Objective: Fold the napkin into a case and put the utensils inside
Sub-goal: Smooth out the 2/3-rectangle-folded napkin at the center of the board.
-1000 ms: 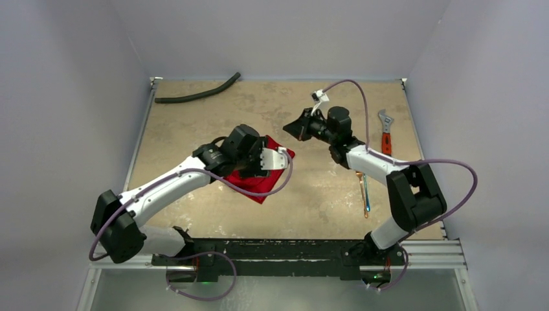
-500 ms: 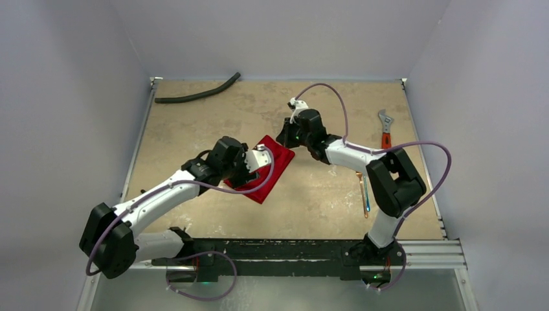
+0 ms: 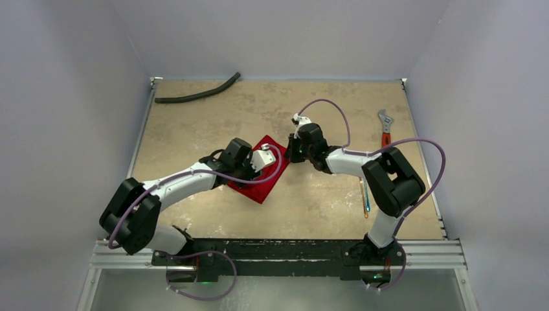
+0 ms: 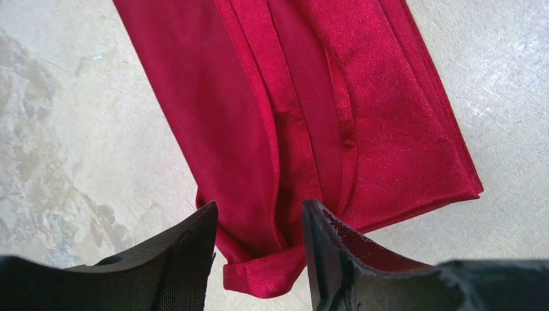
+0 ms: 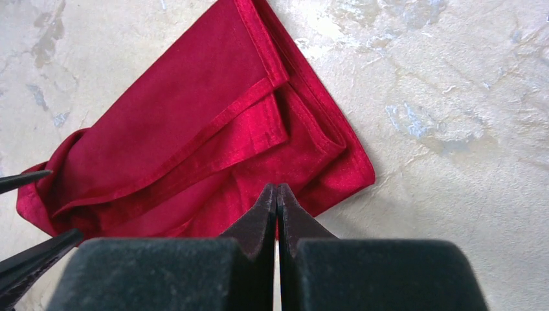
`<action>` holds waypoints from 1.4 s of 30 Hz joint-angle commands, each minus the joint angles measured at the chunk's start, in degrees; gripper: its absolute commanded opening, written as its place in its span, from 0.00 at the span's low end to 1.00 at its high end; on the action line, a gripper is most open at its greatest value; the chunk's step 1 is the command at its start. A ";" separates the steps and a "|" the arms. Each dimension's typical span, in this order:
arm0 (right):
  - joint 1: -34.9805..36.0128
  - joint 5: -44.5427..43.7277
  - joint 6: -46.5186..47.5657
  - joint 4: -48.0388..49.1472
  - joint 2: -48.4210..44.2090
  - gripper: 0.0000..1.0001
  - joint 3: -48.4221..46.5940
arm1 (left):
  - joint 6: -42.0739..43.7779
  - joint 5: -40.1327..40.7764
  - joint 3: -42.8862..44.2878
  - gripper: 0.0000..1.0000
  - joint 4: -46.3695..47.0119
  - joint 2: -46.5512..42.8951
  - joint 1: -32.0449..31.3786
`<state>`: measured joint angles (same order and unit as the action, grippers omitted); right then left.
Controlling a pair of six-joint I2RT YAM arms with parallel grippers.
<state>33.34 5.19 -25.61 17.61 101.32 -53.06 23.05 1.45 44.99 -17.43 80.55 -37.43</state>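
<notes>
Beige tabletop (image 3: 194,129) bears the folded red napkin (image 4: 324,97), left hand (image 4: 259,214) low and parted astride one end, right hand (image 5: 277,191) clenched at the other.

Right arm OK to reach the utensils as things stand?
Probably yes, but not directly. The utensils lie uncovered beside its folded elbow, but the right gripper is shut and out at the napkin edge, so it would need to fold back and open first.
</notes>
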 commanded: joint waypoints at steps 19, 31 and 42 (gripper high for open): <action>0.65 -0.56 -2.11 4.92 -0.21 0.00 4.55 | 1.48 -0.49 3.25 0.49 3.24 3.54 0.62; 0.59 0.08 -2.59 5.75 -0.08 0.00 5.65 | 3.47 -1.73 2.87 0.61 -0.50 7.03 0.56; 0.59 0.00 -3.07 6.39 -0.34 0.00 6.55 | 4.60 -0.34 2.79 0.34 -0.61 7.59 0.52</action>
<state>33.74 5.48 -27.94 22.48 101.32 -47.31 26.81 1.23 47.48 -17.72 87.90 -37.15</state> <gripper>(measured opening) 0.005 0.377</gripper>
